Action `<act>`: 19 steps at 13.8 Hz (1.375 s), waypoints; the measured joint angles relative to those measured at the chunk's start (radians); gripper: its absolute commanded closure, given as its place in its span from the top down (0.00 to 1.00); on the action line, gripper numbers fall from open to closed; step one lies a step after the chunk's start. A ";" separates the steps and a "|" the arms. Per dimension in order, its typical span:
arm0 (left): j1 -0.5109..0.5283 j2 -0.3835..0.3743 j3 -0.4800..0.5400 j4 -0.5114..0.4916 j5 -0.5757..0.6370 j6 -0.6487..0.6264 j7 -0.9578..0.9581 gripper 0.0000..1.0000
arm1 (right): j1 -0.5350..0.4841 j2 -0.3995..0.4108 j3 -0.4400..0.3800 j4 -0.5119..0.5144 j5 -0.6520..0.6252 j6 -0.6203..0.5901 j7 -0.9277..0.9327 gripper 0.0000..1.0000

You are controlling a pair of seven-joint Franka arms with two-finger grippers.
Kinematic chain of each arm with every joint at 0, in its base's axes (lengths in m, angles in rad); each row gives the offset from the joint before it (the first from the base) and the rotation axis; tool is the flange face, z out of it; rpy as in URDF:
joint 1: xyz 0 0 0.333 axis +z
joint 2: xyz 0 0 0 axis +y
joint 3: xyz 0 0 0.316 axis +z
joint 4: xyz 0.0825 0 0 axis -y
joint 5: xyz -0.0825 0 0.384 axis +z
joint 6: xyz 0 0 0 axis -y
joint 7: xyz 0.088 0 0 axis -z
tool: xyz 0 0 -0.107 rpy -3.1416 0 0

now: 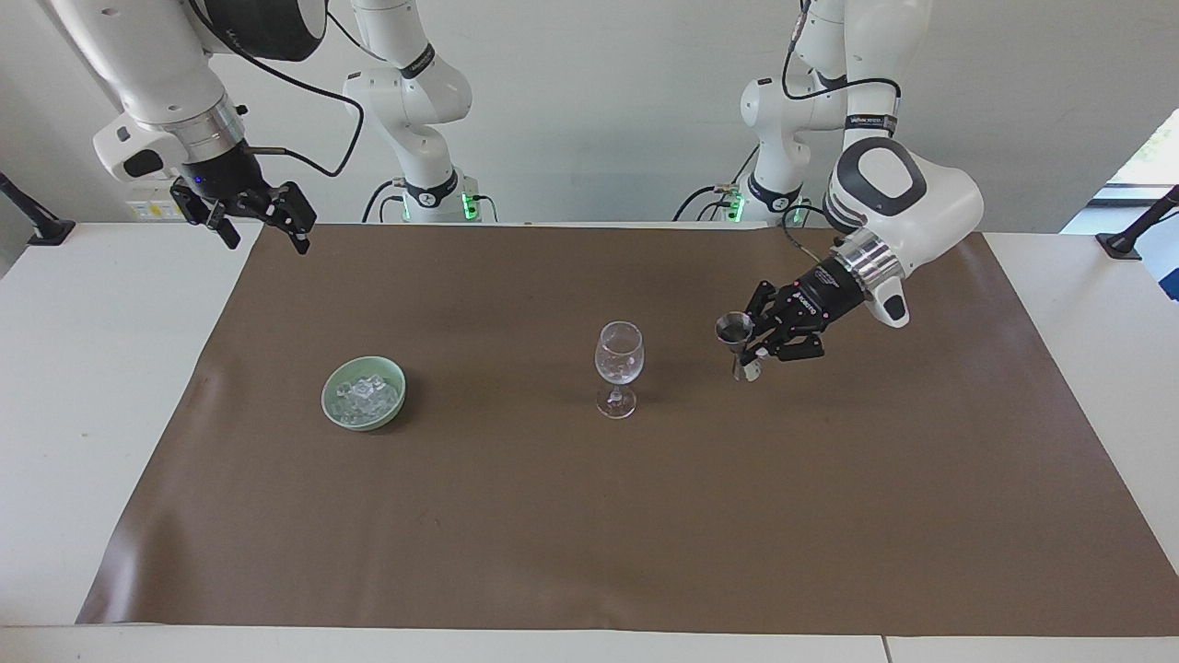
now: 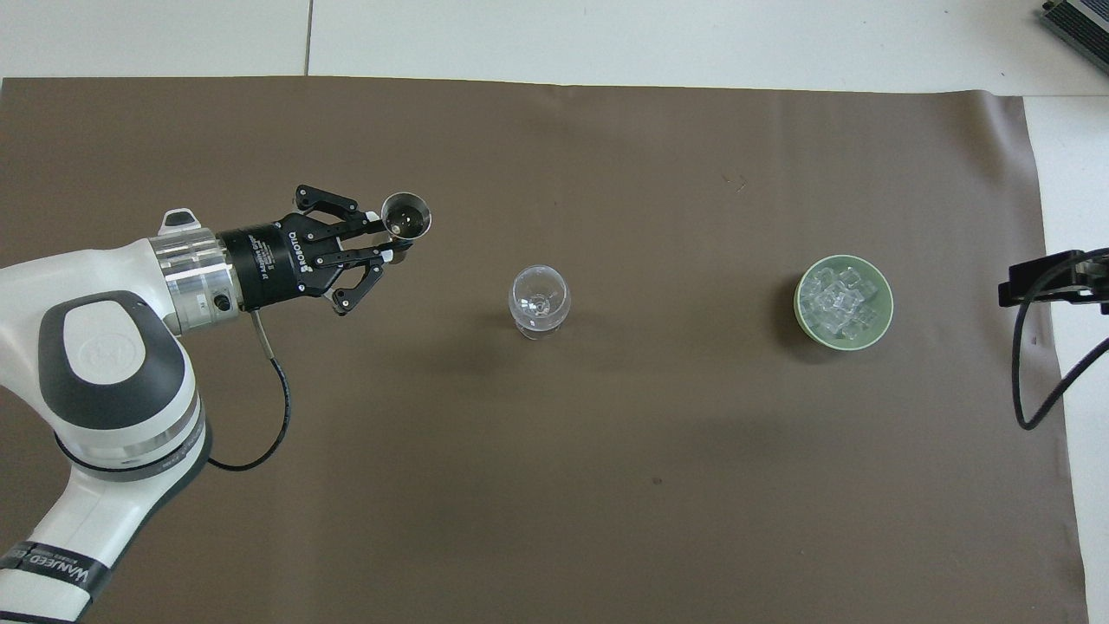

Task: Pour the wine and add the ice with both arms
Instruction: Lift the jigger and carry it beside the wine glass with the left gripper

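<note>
Left claw clenched on small steel jigger nr clear wine glass | right claw released, waits | ice cubes: slippery, pinch flat sides

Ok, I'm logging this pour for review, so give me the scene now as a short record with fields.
left gripper: shut on metal jigger, held upright over the brown mat, beside the wine glass
right gripper: open, waiting over the table's edge at the right arm's end
wine glass: upright, mid-mat, no wine visible
green bowl: on the mat, toward the right arm's end
ice: cubes piled in the bowl
</note>
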 measured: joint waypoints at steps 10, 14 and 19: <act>0.000 -0.015 -0.144 -0.012 0.116 0.170 -0.019 0.00 | 0.000 0.000 0.000 0.000 0.000 0.000 0.000 1.00; 0.000 -0.015 -0.195 -0.012 0.194 0.237 -0.021 0.00 | 0.000 0.000 0.000 0.000 0.000 0.000 0.000 1.00; 0.000 -0.015 -0.229 -0.013 0.325 0.290 -0.024 0.00 | 0.000 0.000 0.000 0.000 0.000 0.000 0.000 1.00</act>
